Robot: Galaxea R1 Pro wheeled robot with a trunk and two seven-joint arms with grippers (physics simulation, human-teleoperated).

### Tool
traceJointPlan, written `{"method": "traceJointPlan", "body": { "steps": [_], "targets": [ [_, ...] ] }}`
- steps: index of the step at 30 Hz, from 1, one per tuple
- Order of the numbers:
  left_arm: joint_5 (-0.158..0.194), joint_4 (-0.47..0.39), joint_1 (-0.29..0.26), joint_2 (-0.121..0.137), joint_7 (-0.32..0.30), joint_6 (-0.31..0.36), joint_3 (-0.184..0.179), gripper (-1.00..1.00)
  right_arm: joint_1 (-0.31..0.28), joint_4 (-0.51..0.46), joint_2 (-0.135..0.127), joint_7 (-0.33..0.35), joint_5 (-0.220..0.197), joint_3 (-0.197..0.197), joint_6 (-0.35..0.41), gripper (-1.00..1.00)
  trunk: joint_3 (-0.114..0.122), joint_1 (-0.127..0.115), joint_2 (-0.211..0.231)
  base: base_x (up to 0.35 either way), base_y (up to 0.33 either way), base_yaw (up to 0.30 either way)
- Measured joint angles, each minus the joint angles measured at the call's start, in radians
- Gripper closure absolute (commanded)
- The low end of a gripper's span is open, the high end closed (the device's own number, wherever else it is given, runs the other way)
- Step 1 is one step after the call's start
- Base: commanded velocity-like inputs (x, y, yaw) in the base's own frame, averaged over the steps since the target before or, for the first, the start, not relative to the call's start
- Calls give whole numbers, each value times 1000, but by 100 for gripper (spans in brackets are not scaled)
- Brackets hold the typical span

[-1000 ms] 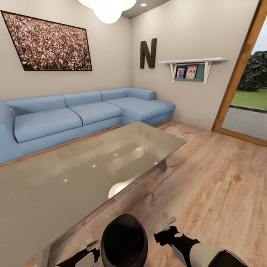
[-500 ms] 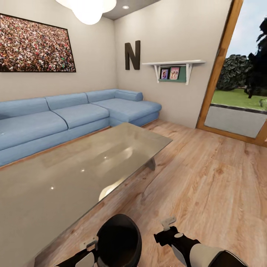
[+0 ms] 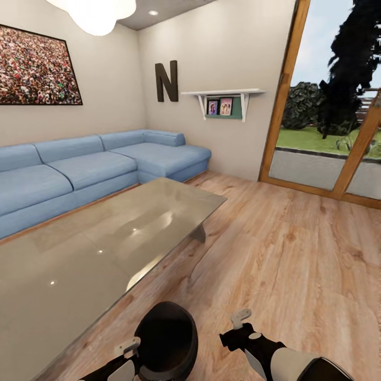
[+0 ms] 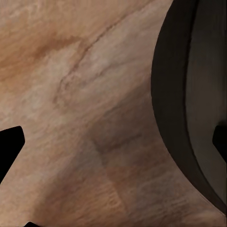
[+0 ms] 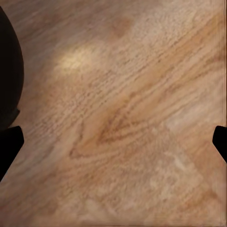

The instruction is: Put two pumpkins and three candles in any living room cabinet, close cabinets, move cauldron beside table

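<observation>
Cauldron (image 3: pixel 165 341) time: the black pot stands low in front of me, at 6 o'clock, with the glass table (image 3: pixel 79 259) near at 10 o'clock. I think it must stand on the wood floor (image 3: pixel 296 254) beside the table. My left gripper (image 3: pixel 128 350) has its jaws over the pot's rim. My right gripper (image 3: pixel 239 325) is wide open, holding nothing.

Wood floor (image 3: pixel 296 254) — carrying glass table (image 3: pixel 95 248) and blue sofa (image 3: pixel 79 169).

cauldron (image 3: pixel 165 338) right of table (image 3: pixel 79 254), sofa (image 3: pixel 79 169) behind
</observation>
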Motion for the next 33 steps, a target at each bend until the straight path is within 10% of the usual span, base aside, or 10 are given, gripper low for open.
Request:
{"method": "traceJointPlan", "body": {
  "steps": [33],
  "targets": [
    [6, -1, 0, 0, -2, 0, -1, -100, 2, 0, 0, -5, 0, -1, 0, -100, 21, 0, 0, 0, 0, -240]
  ]
}}
